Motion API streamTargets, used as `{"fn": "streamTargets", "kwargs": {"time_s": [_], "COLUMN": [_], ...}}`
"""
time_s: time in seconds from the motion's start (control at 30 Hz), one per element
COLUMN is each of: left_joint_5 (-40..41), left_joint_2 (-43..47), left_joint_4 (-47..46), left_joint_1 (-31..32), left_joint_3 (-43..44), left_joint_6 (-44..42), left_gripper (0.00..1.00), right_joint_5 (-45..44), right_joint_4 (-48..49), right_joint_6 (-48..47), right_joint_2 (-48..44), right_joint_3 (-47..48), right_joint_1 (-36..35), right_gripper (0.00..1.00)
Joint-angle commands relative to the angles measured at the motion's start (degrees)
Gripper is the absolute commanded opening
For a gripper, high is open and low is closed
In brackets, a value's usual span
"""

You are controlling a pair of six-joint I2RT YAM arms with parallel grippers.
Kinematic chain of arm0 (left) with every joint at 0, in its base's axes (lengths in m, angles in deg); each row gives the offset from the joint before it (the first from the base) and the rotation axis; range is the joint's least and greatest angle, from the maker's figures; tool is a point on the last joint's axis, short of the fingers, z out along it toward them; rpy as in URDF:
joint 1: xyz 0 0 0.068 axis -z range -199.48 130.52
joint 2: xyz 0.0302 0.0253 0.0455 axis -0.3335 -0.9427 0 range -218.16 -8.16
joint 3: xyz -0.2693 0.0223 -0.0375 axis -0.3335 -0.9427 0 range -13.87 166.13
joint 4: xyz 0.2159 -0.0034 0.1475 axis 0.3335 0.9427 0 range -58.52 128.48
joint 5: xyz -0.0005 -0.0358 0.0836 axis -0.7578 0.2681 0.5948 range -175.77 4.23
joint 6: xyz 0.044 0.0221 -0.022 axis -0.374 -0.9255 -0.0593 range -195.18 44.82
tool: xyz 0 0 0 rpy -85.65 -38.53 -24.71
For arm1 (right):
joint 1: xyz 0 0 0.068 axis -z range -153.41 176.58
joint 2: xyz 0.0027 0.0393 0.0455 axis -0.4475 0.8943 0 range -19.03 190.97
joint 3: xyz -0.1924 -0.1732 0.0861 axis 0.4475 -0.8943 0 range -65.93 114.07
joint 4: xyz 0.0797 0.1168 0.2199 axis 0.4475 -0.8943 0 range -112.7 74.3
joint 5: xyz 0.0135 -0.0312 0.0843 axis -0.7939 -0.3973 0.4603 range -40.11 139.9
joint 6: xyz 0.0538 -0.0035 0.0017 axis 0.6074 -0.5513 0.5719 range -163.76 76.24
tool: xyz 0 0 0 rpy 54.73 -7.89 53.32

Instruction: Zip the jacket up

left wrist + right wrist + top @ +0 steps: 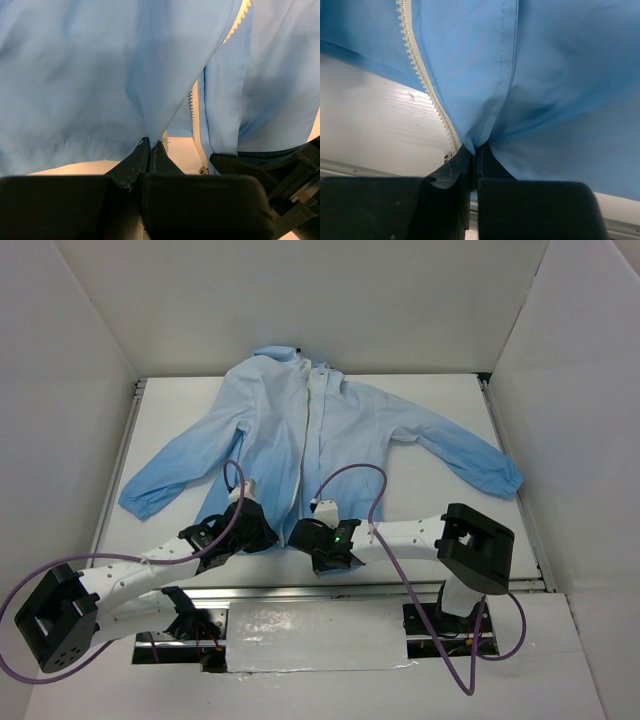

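The jacket [370, 425] is plain light blue with no print, deeper blue in its folds. A whitish strip runs down its middle, and the wrist views show the zipper teeth [422, 75] as cream. The table [450, 530] and the walls [330, 300] are white. The left gripper [250, 528] and the right gripper [320, 540] are black, on white arms [410, 535] with black joint blocks [475, 545]. A green light [341, 536] glows on the right gripper. The cables [352, 468] are purple. At 6 o'clock in the top view there is a silvery sheet [315, 635], with a grey metal rail [380, 590] just above it.
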Motion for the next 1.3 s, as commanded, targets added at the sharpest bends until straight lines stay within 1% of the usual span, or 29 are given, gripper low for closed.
{"fn": "streamTargets", "kwargs": {"time_s": [0.0,0.1,0.13,0.17,0.2,0.23,0.3,0.33,0.43,0.47,0.5,0.57,0.6,0.7,0.77,0.8,0.83,1.0,1.17,1.27], "left_joint_5": [0.2,-1.9,-2.9,-4.1,-6.0,-6.7,-7.8,-8.0,-7.3,-7.5,-7.9,-8.7,-9.3,-9.8,-10.1,-10.4,-10.7,-12.2,-13.6,-14.3], "left_joint_2": [1.9,2.4,2.5,2.5,2.6,2.9,3.9,4.3,5.8,6.0,6.1,6.5,6.8,7.6,8.0,7.8,7.7,6.4,4.4,3.3], "left_joint_4": [-2.2,-4.4,-5.6,-7.9,-9.5,-10.8,-14.6,-16.1,-21.7,-23.3,-27.0,-30.8,-35.2,-39.7,-41.7,-42.4,-43.3,-47.9,-54.2,-54.1], "left_joint_1": [-0.4,-0.6,-0.7,-0.8,-1.1,-1.1,-1.2,-1.3,-1.4,-1.4,-1.4,-1.4,-1.4,-1.4,-1.4,-1.4,-1.4,-1.4,-1.4,-1.4], "left_joint_3": [-0.9,-1.5,-1.7,-1.9,-1.9,-1.9,-2.0,-2.2,-2.8,-3.2,-3.3,-4.0,-4.5,-5.7,-6.1,-6.2,-6.3,-9.3,-11.5,-10.7], "left_joint_6": [0.1,-0.6,-1.0,-1.3,-1.2,-1.2,-0.7,-0.5,0.7,0.6,0.6,0.4,0.6,1.0,1.0,0.8,0.8,1.7,3.1,3.3], "left_gripper": [0.00,0.00,0.00,0.00,0.00,0.00,0.00,0.00,0.00,0.00,0.00,0.00,0.00,0.00,0.00,0.00,0.00,0.00,0.00,0.00], "right_joint_5": [3.1,3.3,3.4,3.7,3.3,2.2,-3.0,-4.2,-7.2,-7.4,-7.5,-4.9,-4.9,-5.7,-5.6,-5.3,-5.1,-3.5,-1.8,-2.0], "right_joint_4": [2.3,6.0,7.8,11.3,12.4,13.4,14.7,15.1,18.5,22.0,23.9,30.1,30.7,32.5,38.1,40.5,44.8,48.1,53.1,53.3], "right_joint_6": [2.0,1.9,2.2,2.6,3.3,5.0,7.4,9.4,12.6,12.6,12.4,11.1,12.0,12.2,11.4,10.4,9.8,8.2,7.7,7.8], "right_joint_2": [2.1,-2.5,-6.9,-9.4,-12.0,-17.0,-21.4,-25.1,-30.1,-30.9,-31.7,-33.2,-34.2,-36.4,-38.4,-40.5,-41.5,-45.1,-44.8,-43.8], "right_joint_3": [-3.6,-4.4,-5.9,-6.9,-7.7,-9.1,-9.9,-11.0,-13.9,-15.2,-16.3,-19.7,-21.2,-23.7,-26.4,-29.6,-30.9,-33.6,-34.6,-34.0], "right_joint_1": [-0.6,0.4,1.6,2.4,3.2,3.9,4.1,4.0,4.1,4.2,4.4,5.8,6.2,6.9,6.9,7.0,7.3,8.3,8.5,8.8], "right_gripper": [0.00,0.00,0.00,0.00,0.00,0.00,0.00,0.00,0.00,0.00,0.00,0.00,0.00,0.00,0.00,0.00,0.00,0.00,0.00,0.00]}}
